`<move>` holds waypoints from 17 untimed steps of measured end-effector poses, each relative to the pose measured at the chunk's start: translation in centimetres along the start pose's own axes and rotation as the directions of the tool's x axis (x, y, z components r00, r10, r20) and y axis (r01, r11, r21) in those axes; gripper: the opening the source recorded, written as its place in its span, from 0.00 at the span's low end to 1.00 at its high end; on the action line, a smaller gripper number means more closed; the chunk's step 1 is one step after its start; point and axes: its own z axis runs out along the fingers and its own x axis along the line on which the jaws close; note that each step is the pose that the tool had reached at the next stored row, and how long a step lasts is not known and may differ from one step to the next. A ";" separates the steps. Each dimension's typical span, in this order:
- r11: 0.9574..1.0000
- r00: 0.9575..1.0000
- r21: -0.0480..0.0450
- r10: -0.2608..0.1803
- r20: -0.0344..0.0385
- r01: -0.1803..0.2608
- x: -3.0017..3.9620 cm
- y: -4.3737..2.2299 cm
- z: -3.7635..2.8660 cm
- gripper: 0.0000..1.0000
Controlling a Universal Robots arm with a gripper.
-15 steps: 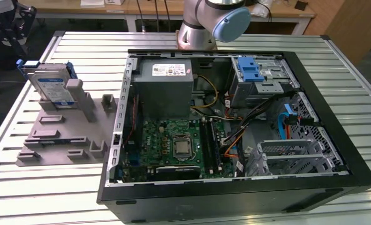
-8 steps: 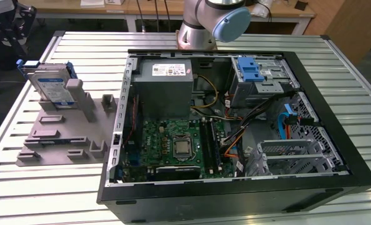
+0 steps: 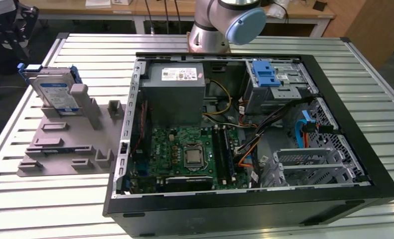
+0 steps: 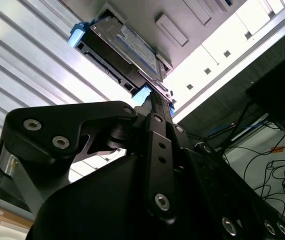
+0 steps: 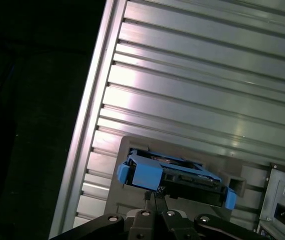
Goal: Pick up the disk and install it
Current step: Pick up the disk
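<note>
The disk point(image 3: 55, 92), silver with a white-and-blue label and a blue carrier, stands on edge in a grey holder point(image 3: 64, 147) on the slatted table, at the exterior view's left. The arm's dark wrist point(image 3: 7, 27) hangs beyond it at the upper left corner. In the first wrist view my gripper point(image 5: 151, 196) points at the disk point(image 5: 182, 177), with its thin fingertips together and short of the blue carrier. The second wrist view shows the gripper point(image 4: 157, 97) just short of the disk's point(image 4: 132, 50) edge. Nothing is held.
An open computer case point(image 3: 356, 114) lies to the right of the holder, holding a grey power-supply box point(image 3: 177, 89), a green motherboard point(image 3: 183, 154), cables and a drive cage with a blue latch point(image 3: 266, 74). The arm's base point(image 3: 213, 30) stands behind the case. The table edge point(image 5: 90, 100) is near the holder.
</note>
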 end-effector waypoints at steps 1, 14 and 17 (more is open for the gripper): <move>1.000 1.000 0.000 -0.012 0.000 0.012 0.00 0.00 0.00 0.11; 0.983 0.983 -0.001 -0.186 -0.004 0.186 0.00 0.00 0.01 0.11; 0.977 0.977 -0.001 -0.213 -0.004 0.213 0.00 0.00 0.02 0.11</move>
